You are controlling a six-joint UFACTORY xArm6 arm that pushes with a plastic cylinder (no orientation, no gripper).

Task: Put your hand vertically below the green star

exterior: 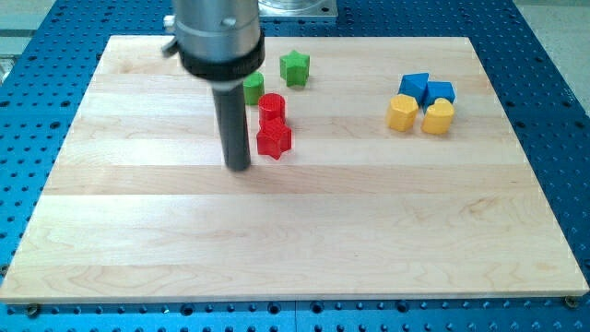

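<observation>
Progress looks partial: the rod's tip (239, 168) sits just left of the red star (274, 140), while the green star (294, 67) is farther back and right. No claw here, so no grip to tell. It needs to shift right.

Single view, no second camera to overlap. Vantage raised, in front of wooden board (304, 231), looking down obliquely toward board's far edge. Board fills most of frame; all four edges inside view, side edges converging toward view's top. Blue perforated table (553, 111) visible as margin on all sides. Arm housing (219, 37) cropped by view's top; rod enters from above, left of centre. Moderate range.
</observation>
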